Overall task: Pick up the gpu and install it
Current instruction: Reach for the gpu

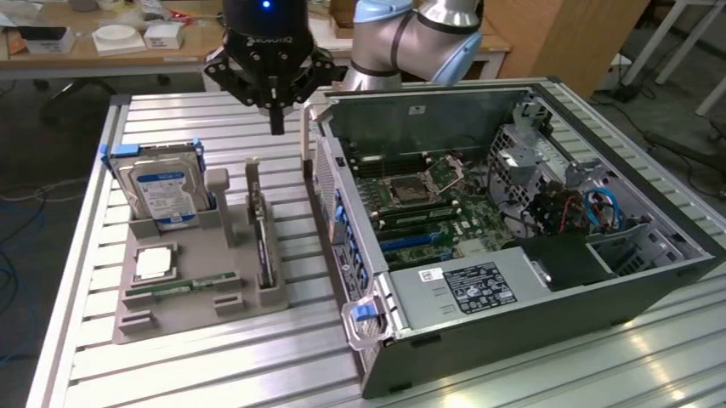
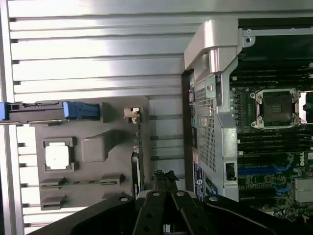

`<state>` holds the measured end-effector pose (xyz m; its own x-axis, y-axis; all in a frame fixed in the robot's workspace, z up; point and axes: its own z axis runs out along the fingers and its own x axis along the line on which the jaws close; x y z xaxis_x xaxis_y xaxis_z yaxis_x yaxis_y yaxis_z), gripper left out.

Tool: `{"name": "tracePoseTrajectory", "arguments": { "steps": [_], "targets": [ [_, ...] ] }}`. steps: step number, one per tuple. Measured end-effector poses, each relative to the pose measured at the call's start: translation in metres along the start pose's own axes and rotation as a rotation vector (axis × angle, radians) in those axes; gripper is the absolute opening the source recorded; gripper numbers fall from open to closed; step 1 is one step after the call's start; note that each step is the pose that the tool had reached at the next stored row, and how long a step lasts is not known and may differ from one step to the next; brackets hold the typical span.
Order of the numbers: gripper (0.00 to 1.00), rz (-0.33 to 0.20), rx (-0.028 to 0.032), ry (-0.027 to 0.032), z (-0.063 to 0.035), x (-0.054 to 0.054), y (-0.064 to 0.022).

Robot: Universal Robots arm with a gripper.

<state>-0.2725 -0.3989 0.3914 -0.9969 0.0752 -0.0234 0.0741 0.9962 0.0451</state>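
Observation:
The gpu [image 1: 260, 229] stands on edge in a slot of the grey holder [image 1: 187, 319] on the slatted table, at the exterior view's left of the open computer case [image 1: 533, 280]. My gripper [image 1: 275, 123] hangs above the table beyond the card's far end, its fingers shut together with nothing between them. In the wrist view the gpu [image 2: 136, 164] appears edge-on as a thin dark strip, with its silvery bracket [image 2: 131, 114] at one end. My gripper [image 2: 164, 176] points down beside that strip, apart from it.
The holder [image 2: 93, 129] also carries a hard drive with a blue-white label [image 1: 162, 191], a square processor chip [image 1: 153, 262] and a narrow green memory stick [image 1: 182, 286]. The case's motherboard [image 1: 426, 208] lies exposed, with blue slots [image 2: 259, 171]. Desks stand behind the table.

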Motion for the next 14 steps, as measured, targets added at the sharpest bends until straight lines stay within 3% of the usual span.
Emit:
{"name": "tracePoseTrajectory", "arguments": {
  "steps": [14],
  "targets": [
    [0.1,0.0,0.0,0.0,-0.0004,0.031,-0.0023]
  ]
}}
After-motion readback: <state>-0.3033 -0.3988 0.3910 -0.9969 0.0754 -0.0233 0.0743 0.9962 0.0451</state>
